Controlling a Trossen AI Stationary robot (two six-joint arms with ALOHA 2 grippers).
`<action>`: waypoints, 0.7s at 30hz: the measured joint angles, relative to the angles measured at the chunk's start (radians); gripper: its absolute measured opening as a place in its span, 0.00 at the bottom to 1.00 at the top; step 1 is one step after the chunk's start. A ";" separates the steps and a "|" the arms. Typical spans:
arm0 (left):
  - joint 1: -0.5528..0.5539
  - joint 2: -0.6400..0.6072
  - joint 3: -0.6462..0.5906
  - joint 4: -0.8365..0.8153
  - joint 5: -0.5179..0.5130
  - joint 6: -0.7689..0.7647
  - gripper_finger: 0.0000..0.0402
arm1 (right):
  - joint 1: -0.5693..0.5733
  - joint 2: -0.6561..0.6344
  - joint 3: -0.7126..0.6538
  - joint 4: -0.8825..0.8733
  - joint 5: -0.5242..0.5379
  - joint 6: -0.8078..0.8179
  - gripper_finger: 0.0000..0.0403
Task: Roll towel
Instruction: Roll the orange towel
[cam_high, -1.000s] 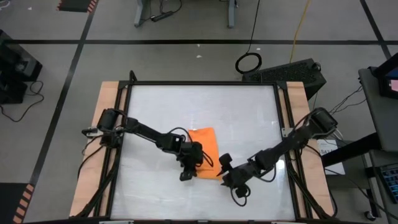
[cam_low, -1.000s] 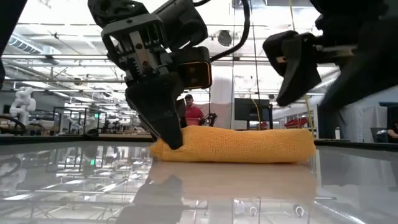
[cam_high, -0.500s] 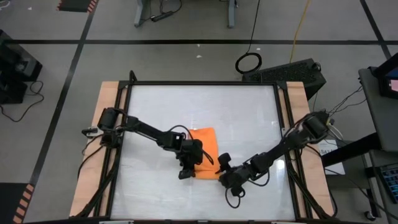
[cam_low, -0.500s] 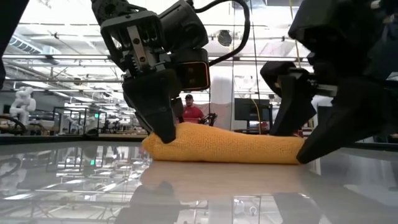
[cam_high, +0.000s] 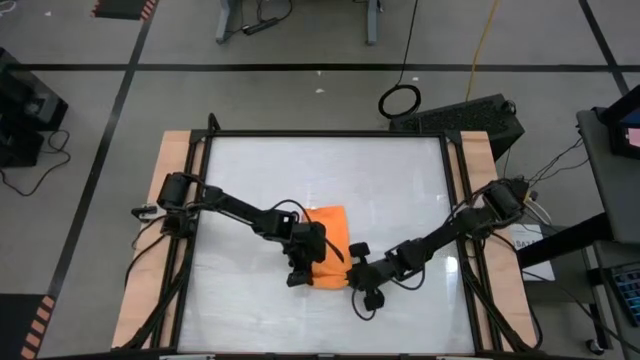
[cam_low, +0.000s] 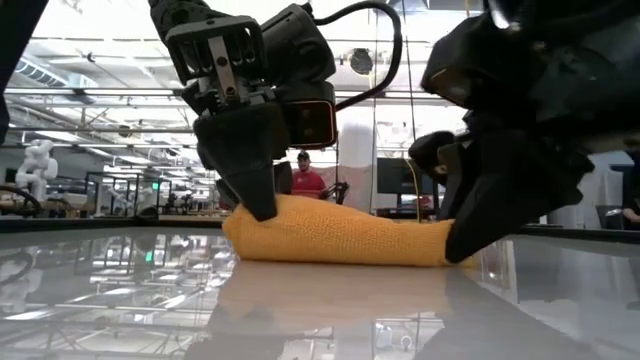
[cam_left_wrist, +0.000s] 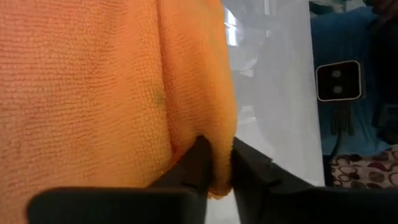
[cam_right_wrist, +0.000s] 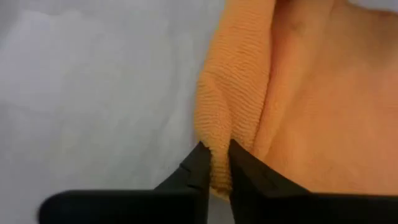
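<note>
The orange towel lies flat in the middle of the table, and its near edge is rolled into a thick fold that rests on the tabletop. My left gripper is shut on the fold's left end. My right gripper is shut on its right end. Both come slanting down from opposite sides. In the low view, the left gripper and the right gripper stand at the two ends of the fold. My left gripper pinches the left end of the towel's rolled near edge between its two fingers, several layers thick. The fingers slant down from the left. That end bulges a little above the table. My right gripper pinches the right end of the same rolled edge between its two fingers, on a fold of cloth. The fingers slant down from the right. This end lies low against the table.
The tabletop is white and glossy, inside a black frame with wooden side strips. Bare table lies on the far side of the towel. In the room behind, a person in red shows beyond the table.
My right gripper has come down and toward the table's left onto the fold's right end, and has shut on it. The fold's right end has been drawn in, so the fold looks shorter. The left end has bulged up slightly.
</note>
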 joint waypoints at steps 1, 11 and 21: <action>-0.004 0.000 0.000 -0.001 0.000 -0.003 0.19 | -0.008 0.000 0.000 0.002 -0.029 0.011 0.06; -0.066 -0.071 0.025 -0.112 -0.115 0.007 0.44 | -0.065 0.000 0.000 0.009 -0.190 0.108 0.02; -0.220 -0.219 0.026 -0.157 -0.641 0.243 0.44 | -0.120 -0.040 -0.004 -0.005 -0.301 0.164 0.01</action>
